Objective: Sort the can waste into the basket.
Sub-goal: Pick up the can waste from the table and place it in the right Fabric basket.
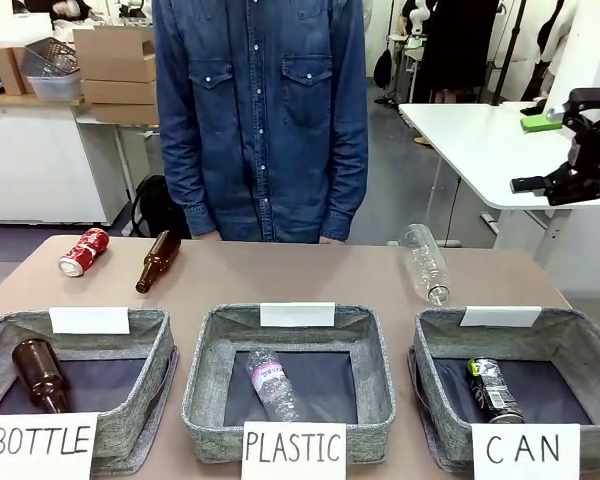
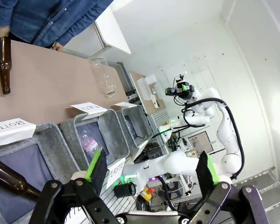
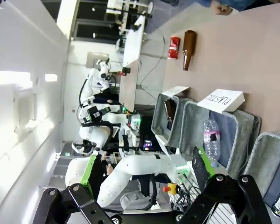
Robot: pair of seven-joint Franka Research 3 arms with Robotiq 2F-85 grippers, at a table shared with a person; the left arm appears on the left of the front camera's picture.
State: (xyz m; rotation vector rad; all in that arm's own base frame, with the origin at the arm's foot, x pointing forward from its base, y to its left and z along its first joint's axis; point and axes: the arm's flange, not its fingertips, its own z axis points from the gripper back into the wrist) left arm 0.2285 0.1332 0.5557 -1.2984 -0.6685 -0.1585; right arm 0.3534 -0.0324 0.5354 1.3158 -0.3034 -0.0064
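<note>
We see the table [image 1: 310,275] spread well below the R gripper [image 1: 530,153], which hangs high off its right end, and ahead of the L gripper [image 2: 151,168]. A person [image 1: 260,110] in a denim shirt stands at the far edge, off to the R gripper's left. Three grey baskets line the near edge: the CAN basket [image 1: 570,325] sits almost straight below the R gripper, the PLASTIC basket [image 1: 372,370] further to its left, the BOTTLE basket [image 1: 152,350] further still. R gripper: jaws wide apart, nothing btwn them; L gripper likewise, spread w/ nothing held. A clear plastic bottle [image 1: 426,262] lies on the table below-left of the R gripper, just beyond the CAN basket; a 2nd [image 1: 272,383] lies in the PLASTIC basket. One brown bottle [image 1: 158,261] lies on the table far to the R gripper's left, another [image 1: 38,373] in the BOTTLE basket. As for the can waste: the black can [image 1: 494,390] lies inside the CAN basket, low beneath the R gripper; the red can [image 1: 84,251] lies on its side near the table's far-left corner, well apart from the CAN basket and the R gripper, just beside the brown bottle.
</note>
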